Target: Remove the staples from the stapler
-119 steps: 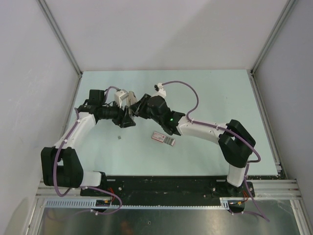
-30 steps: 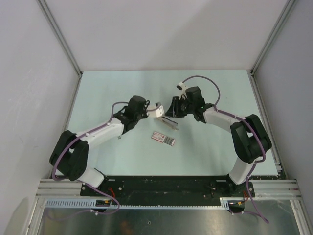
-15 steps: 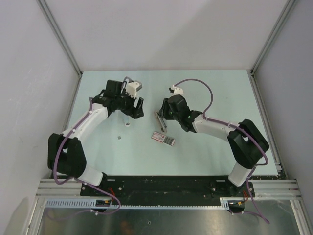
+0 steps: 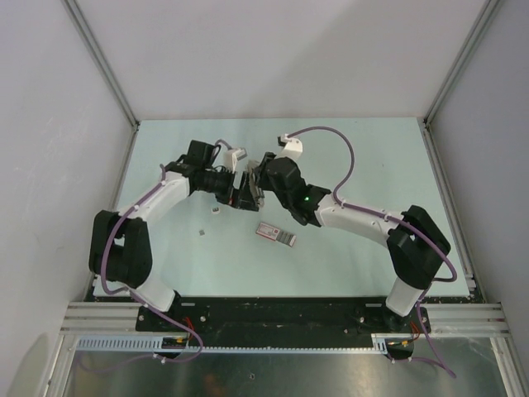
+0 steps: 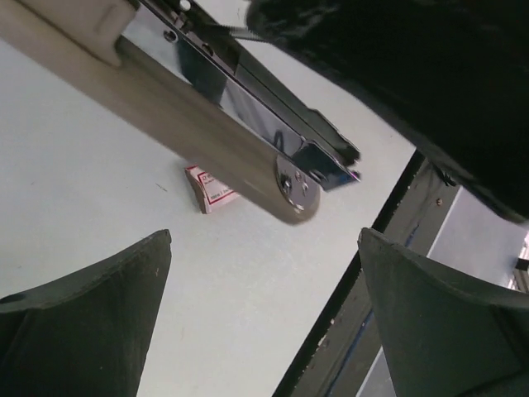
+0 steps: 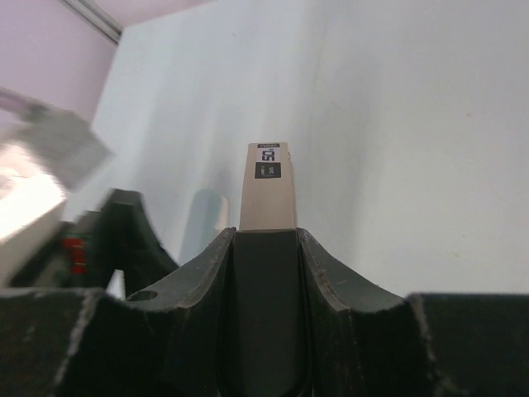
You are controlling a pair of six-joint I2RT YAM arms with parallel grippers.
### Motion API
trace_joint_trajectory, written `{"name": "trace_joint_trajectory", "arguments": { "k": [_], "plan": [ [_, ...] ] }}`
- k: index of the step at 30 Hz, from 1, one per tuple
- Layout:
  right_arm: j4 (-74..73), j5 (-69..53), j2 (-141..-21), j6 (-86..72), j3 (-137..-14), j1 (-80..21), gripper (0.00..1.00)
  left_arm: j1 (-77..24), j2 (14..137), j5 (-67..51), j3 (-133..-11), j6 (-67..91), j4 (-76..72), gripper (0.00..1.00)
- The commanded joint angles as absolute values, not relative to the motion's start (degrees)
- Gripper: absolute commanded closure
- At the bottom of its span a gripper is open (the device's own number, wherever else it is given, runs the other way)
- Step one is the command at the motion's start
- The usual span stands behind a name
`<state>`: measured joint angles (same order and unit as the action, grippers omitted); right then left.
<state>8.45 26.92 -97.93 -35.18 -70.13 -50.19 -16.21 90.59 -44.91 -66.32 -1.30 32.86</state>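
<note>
Stapler [image 5: 190, 124] clamped in right end effector [image 6: 264, 236], left end effector [image 5: 263, 240] spread empty, pink box [image 4: 275, 234] nearby, grey staple strips visible inside

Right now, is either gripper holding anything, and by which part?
The right gripper clamps the stapler near one end; its tan labelled end sticks out. The left gripper is open, holding nothing.

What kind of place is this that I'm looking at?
Most likely a robotics lab test cell, not a home or office: plain white panel walls in aluminium framing enclose a pale green tabletop, with two white-and-black robot arms bolted to a black base rail.
</note>
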Motion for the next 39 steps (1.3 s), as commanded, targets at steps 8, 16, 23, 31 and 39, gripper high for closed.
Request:
{"name": "trace_joint_trajectory", "arguments": {
  "k": [8,16,23,31,39],
  "plan": [
    [15.73,29.46,-95.69,-40.7,-76.3,-52.0,1.0,-16.18,93.22,-52.64,-67.41,-2.89,31.31,0.09],
    [14.49,28.98,-95.75,-42.21,-76.29,-52.21,1.0,-16.03,93.64,-53.74,-67.6,-2.51,30.03,0.33],
    [12.52,28.55,-95.39,-43.53,-76.29,-52.23,1.0,-14.83,93.53,-53.43,-68.1,-2.88,29.51,0.65],
    [7.7,25.99,-94.51,-45.97,-75.82,-52.19,1.0,-12.5,93.16,-51.45,-68.21,-5.44,29.37,0.91],
    [5.52,22.72,-92.16,-46.79,-70.87,-52.12,1.0,-11.37,90.66,-45.32,-68.25,-10.88,29.36,1.0]
  ]
}}
